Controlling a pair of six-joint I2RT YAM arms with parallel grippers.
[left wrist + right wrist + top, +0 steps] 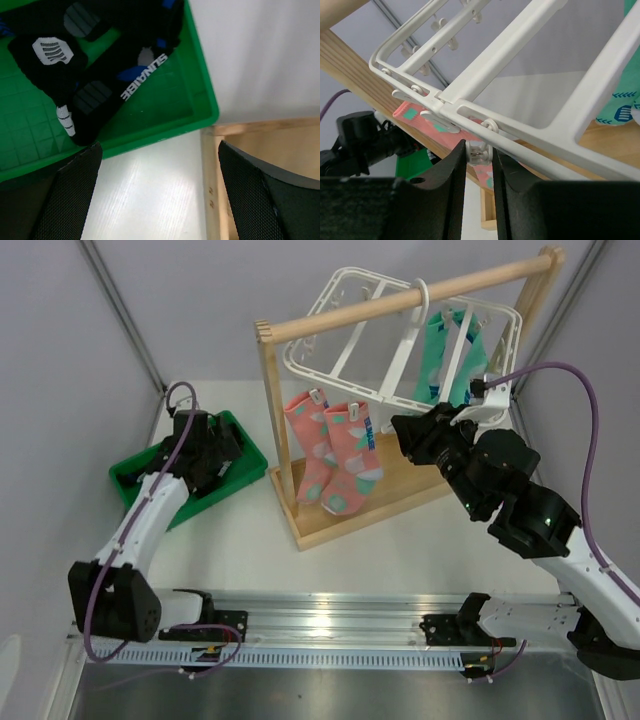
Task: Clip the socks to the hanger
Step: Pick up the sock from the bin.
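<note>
Clipped: pink socks [335, 455].
Pending: black socks [85, 75], left in tray [196, 102] at 9 o'clock.
Left tool [159, 150]: spread wide, empty.
Right tool [478, 156]: pinched on clip [480, 149].

Socks [335, 455] hang from the hanger [407, 348], right of tray [250, 453].

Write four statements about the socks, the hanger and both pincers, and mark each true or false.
1. The black socks with white marks lie in the green plastic tray. True.
2. The left pincer is shut on a black sock. False: it is open above the tray and holds nothing.
3. The right pincer pinches a small white clip under the white plastic grid hanger. True.
4. The salmon-pink socks lie flat on the table. False: they hang from the hanger.
</note>
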